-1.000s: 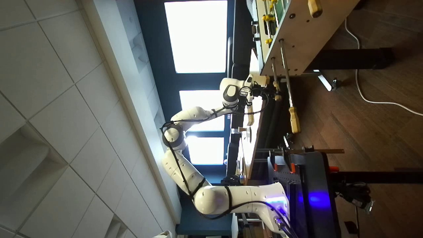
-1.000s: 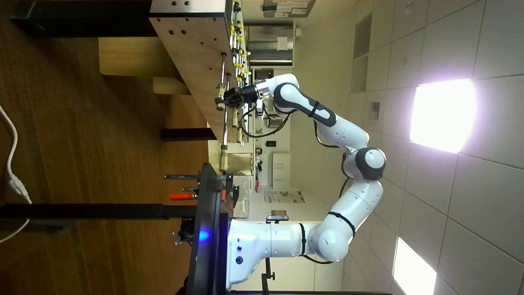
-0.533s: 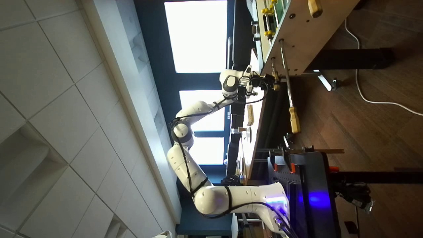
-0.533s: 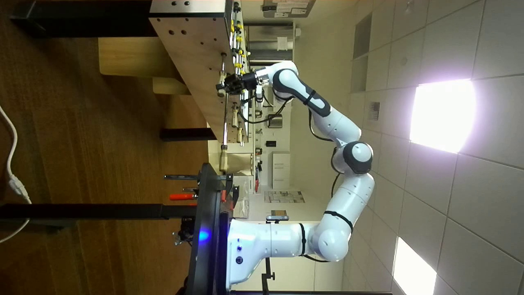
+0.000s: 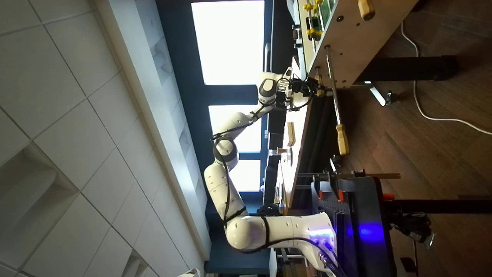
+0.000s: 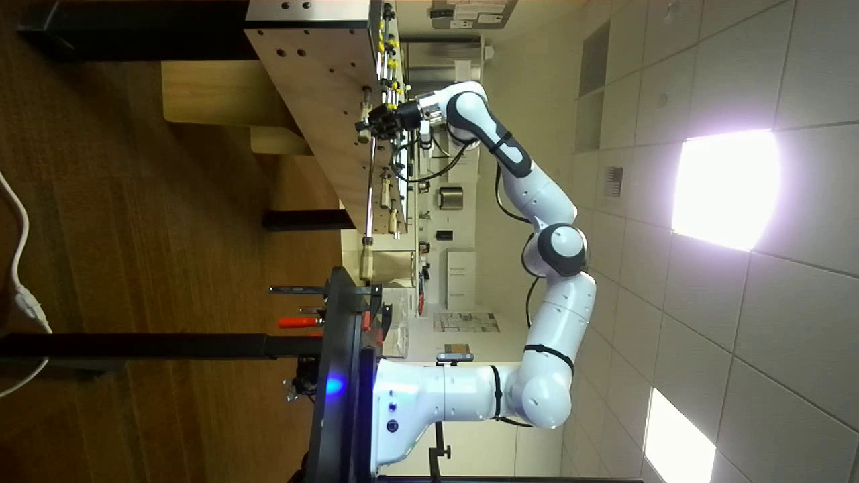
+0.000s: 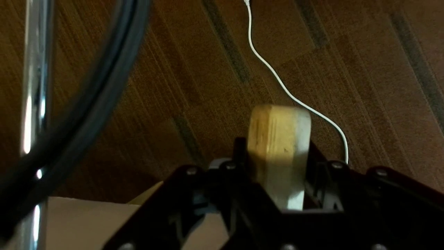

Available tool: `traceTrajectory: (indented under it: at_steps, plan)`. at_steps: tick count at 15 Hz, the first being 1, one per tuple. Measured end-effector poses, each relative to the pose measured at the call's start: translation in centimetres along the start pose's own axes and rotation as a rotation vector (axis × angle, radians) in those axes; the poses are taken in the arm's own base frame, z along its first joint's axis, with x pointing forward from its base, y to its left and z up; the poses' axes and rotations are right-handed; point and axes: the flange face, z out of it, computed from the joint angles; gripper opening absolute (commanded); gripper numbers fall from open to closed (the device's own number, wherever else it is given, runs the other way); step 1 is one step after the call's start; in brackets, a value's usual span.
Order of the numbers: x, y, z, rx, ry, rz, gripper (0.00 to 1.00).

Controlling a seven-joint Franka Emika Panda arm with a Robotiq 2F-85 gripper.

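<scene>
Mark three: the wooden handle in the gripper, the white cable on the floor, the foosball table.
Wooden handle (image 7: 279, 149), wrist view: middle of its visible length.
White cable (image 6: 30, 306), in an exterior view: its thicker connector section.
Foosball table (image 6: 329, 100), in an exterior view: its side panel.

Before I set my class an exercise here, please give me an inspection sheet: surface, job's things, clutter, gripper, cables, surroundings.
Surface: foosball table, yellow figures showing along it.
Job's things: wooden handle, clasped by the gripper; an outer handle on a neighbouring rod is not held.
Clutter: orange clamp handle at the edge of the black stand.
Gripper: shut on the wooden handle.
Cables: black cable loops near the gripper; white cable lies on the floor.
Surroundings: bright windows, lit ceiling panels.
</scene>
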Motion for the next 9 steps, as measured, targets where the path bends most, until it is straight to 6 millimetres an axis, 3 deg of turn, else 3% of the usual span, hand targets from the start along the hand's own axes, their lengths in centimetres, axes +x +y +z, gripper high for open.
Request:
traceTrajectory:
  at_steps: [9]
  plan:
    - [1.5,-0.1,0.1,-0.007,-0.093,0.005,0.16]
